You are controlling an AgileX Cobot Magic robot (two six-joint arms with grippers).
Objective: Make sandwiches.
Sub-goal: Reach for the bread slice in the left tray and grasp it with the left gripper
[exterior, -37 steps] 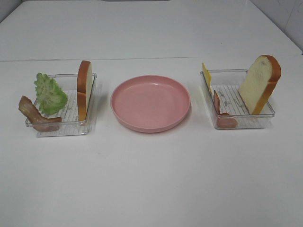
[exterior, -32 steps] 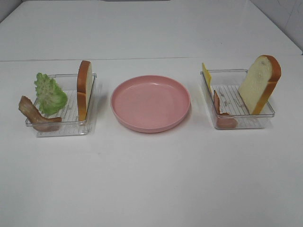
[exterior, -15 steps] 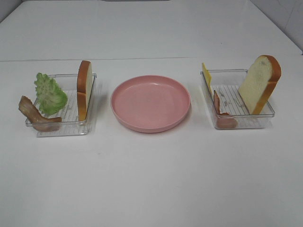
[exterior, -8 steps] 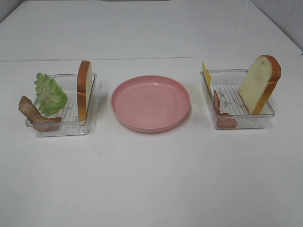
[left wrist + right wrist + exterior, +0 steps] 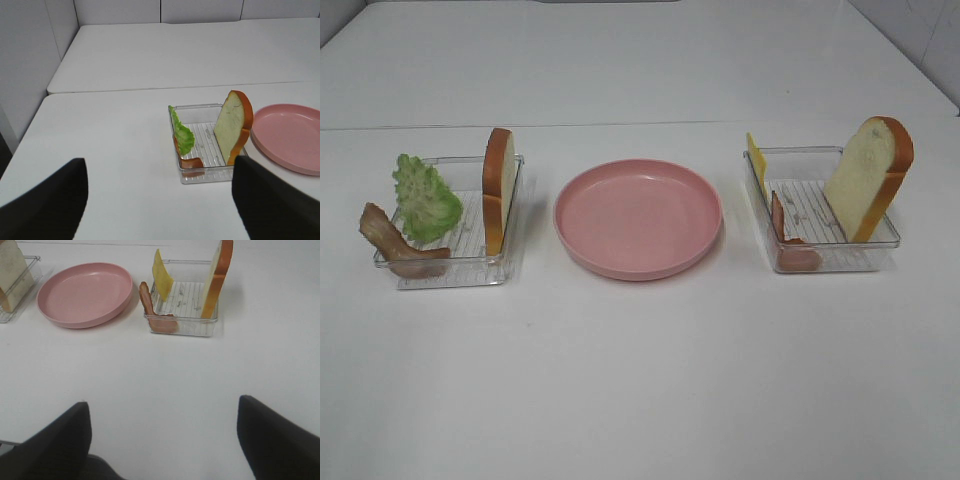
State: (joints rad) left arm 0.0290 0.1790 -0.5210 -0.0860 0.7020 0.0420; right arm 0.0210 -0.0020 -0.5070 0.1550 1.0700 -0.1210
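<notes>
Jaws of left gripper [image 5: 157, 167] and right gripper [image 5: 162, 405] stand wide apart, empty. Round pink plate [image 5: 638, 215] bare. Orange-crusted white toy bread slices [image 5: 868, 178], green lettuce leaf [image 5: 425, 198], reddish-brown bacon strips [image 5: 390, 240] and yellow cheese slice [image 5: 756, 158] sit unstacked in clear plastic trays [image 5: 830, 262]. Assembly judged not begun.

This is a lab-style test bench dressed up as a kitchen counter. The work surface is a plain white rectangular table [image 5: 640, 380]. A second white table [image 5: 620, 60] is butted against its far edge, and flat white wall panels [image 5: 200, 9] stand beyond that. The food is toy food, set out in tidy order. A clear ribbed plastic tray [image 5: 450, 272] on the left and a second clear tray [image 5: 850, 262] on the right flank a round pink plate [image 5: 630, 268]. The trays hold thick white toy bread slices with orange-brown crust [image 5: 498, 190], a green toy lettuce leaf [image 5: 425, 198], reddish-brown toy bacon strips [image 5: 390, 240] and a yellow toy cheese slice [image 5: 756, 160].
</notes>
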